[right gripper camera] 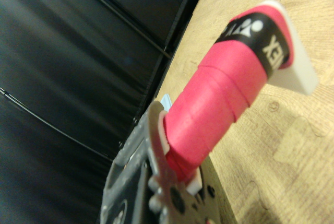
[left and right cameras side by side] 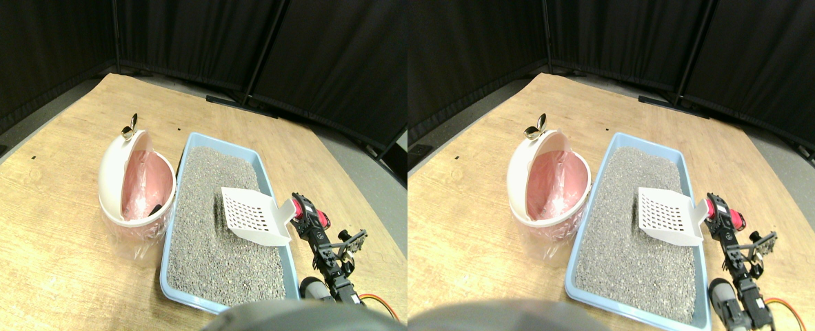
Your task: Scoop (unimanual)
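Scoop stage: my gripper (left and right cameras side by side: pixel 302 212) was clamped on the pink-wrapped handle (right gripper camera: pixel 219 98), scoop (left and right cameras side by side: pixel 256 215) at centre frame over litter (left and right cameras side by side: pixel 207 241); next, I judged, dipping its edge.

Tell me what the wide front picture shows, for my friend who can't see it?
A white slotted scoop is on grey litter in a blue tray, its pink-wrapped handle at the right gripper. Left of the tray stands a round white bin with a pink liner, on a wooden table.
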Controlling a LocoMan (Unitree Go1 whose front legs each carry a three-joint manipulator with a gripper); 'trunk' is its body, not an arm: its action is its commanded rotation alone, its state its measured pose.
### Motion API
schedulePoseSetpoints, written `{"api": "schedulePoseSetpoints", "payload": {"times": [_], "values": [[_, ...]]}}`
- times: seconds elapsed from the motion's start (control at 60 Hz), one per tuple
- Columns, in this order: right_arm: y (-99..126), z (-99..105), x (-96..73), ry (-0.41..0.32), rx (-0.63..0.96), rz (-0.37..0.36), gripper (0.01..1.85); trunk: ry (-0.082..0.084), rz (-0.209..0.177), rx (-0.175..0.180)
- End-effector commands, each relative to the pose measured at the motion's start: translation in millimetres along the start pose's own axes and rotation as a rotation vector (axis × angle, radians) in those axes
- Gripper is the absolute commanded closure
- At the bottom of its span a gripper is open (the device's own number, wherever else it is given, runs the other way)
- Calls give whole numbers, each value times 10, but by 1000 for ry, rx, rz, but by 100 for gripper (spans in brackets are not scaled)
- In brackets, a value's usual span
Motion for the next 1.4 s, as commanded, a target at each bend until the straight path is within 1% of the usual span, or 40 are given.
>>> {"api": "schedulePoseSetpoints", "payload": {"times": [0.017,0.1,0.183,0.217,0.25,0.3,0.317,0.333,0.35,0.367,0.383,0.4,0.417,0.433,0.45,0.467,0.483,0.5,0.517,0.567,0.617,0.75,0.9,1.0,1.017,1.033,1.05,1.067,1.1,1.117,1.133,1.15,1.167,1.183,1.2,1.233,1.267,1.333,1.383,1.4], "values": [[40,-24,-22,-15,13,3,179,-12,12,-9],[37,-81,-9,-7,28,-3,178,-11,13,-12],[22,-117,-7,12,24,-33,180,-11,13,-14],[11,-127,-9,33,28,-58,180,-9,13,-14],[3,-133,-11,34,33,-60,180,-9,13,-15],[-5,-125,-13,66,34,-79,180,-7,11,-15],[-6,-110,-24,93,34,-95,169,-7,11,-15],[-2,-89,-41,124,33,-113,142,-6,10,-15],[-7,-88,-45,139,24,-109,124,-6,10,-15],[-9,-87,-49,148,18,-107,112,-7,9,-15],[-13,-77,-56,174,16,-109,94,-7,9,-16],[-15,-73,-59,187,13,-107,85,-7,9,-16],[-15,-73,-59,187,13,-107,85,-4,6,-15],[-17,-61,-62,231,27,-110,57,-4,6,-15],[-21,-53,-60,259,27,-129,44,-4,6,-15],[-21,-53,-60,259,27,-129,44,-6,5,-16],[-18,-44,-64,270,42,-121,39,-6,5,-16],[-14,-27,-71,296,66,-117,30,-6,5,-16],[-10,-13,-78,299,59,-114,26,-6,5,-16],[-5,10,-90,300,60,-102,23,-7,4,-15],[0,26,-99,301,58,-106,22,-7,4,-15],[10,145,-142,308,80,-81,27,-8,2,-14],[13,252,-199,285,61,-59,35,-11,-2,-11],[2,315,-251,231,53,-31,48,-9,-7,-7],[0,326,-263,210,44,-17,54,-8,-9,-6],[-7,338,-281,174,43,11,69,-8,-9,-6],[-7,338,-281,174,43,11,69,-10,-12,-4],[-11,341,-287,162,48,20,76,-10,-12,-4],[-13,363,-312,128,24,24,102,-10,-14,-2],[-11,374,-328,103,22,28,122,-9,-15,-1],[-9,380,-335,91,19,28,132,-9,-17,1],[-15,384,-345,76,50,35,147,-9,-17,1],[-17,385,-351,69,68,38,156,-10,-20,3],[-19,395,-363,66,54,39,170,-10,-23,5],[-20,403,-376,54,51,43,180,-10,-25,6],[-20,407,-384,46,48,45,180,-10,-29,8],[-25,424,-416,19,35,64,180,-10,-34,11],[-26,449,-456,26,6,53,180,-10,-39,15],[-18,479,-498,30,-11,60,180,-10,-39,15],[-16,500,-526,30,-16,64,180,-8,-49,24]]}}
